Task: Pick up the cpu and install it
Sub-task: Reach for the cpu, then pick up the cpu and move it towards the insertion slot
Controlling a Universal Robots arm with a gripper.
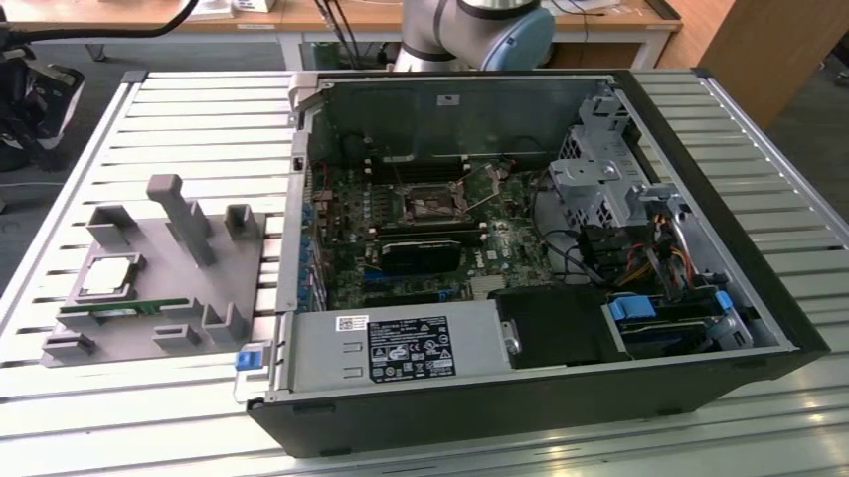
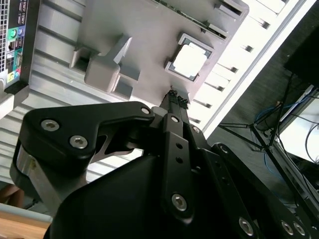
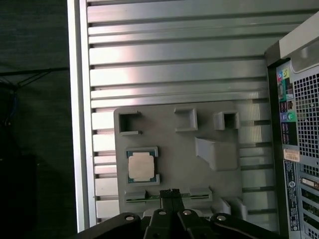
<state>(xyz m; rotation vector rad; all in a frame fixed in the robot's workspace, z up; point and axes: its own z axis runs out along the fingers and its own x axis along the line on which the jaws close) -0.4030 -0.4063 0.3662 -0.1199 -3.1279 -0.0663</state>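
Note:
The cpu [image 1: 109, 276] is a small square chip with a shiny silver top. It lies flat in a recess of the grey holder [image 1: 159, 268] on the slatted table, at the exterior view's left. Both wrist views look down on the cpu [image 2: 189, 60] [image 3: 141, 167] from well above. My gripper [image 2: 175, 97] [image 3: 171, 191] hangs over the holder's edge close to the cpu, apart from it. Its black fingers are shut together with nothing between them. The motherboard socket [image 1: 431, 207] sits inside the open computer case [image 1: 531, 248].
A green memory stick [image 1: 126, 310] [image 3: 144, 197] stands in a slot of the holder beside the cpu. Grey posts [image 1: 179, 214] rise from the holder. The case's power supply [image 1: 398, 350] and drive cage [image 1: 603, 169] flank the motherboard. The arm's base [image 1: 478, 30] stands behind the case.

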